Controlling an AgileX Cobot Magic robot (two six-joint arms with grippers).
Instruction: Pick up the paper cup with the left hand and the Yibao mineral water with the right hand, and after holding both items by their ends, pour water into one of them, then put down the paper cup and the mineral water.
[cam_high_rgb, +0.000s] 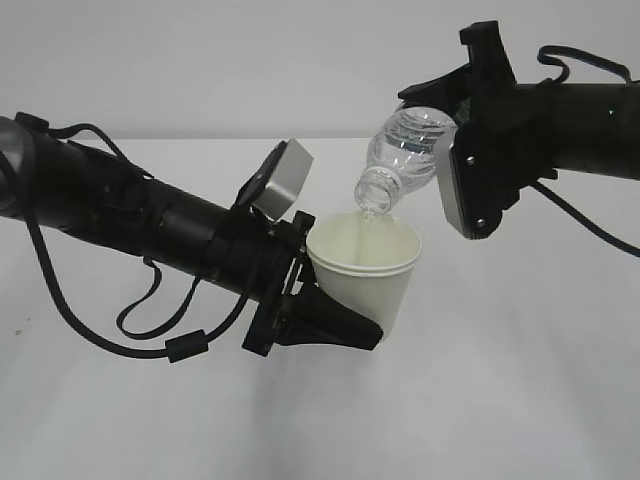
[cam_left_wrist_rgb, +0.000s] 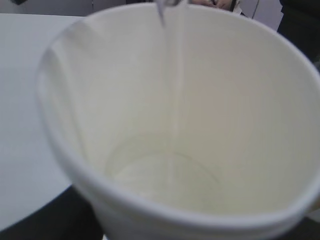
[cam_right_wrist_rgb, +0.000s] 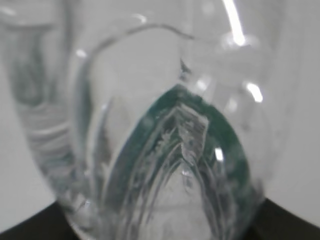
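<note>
Your left hand (cam_high_rgb: 330, 325) reaches in from the left, its jaws clamped on the lower part of the paper cup (cam_high_rgb: 365, 270), a smooth cream-white taper with a rolled rim, held upright above the white bench (cam_high_rgb: 520, 400). Your right hand (cam_high_rgb: 455, 150) comes in from the upper right, jaws gripping the Yibao mineral water (cam_high_rgb: 405, 150), a clear ribbed plastic bottle tipped neck-down over the cup's mouth. A thin stream falls into the cup. Dark green label shows through the plastic; no writing readable.

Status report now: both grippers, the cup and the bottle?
Left gripper shut on paper cup, held off the table. Right gripper holds bottle tilted, water streaming into cup. Nothing in the way.
</note>
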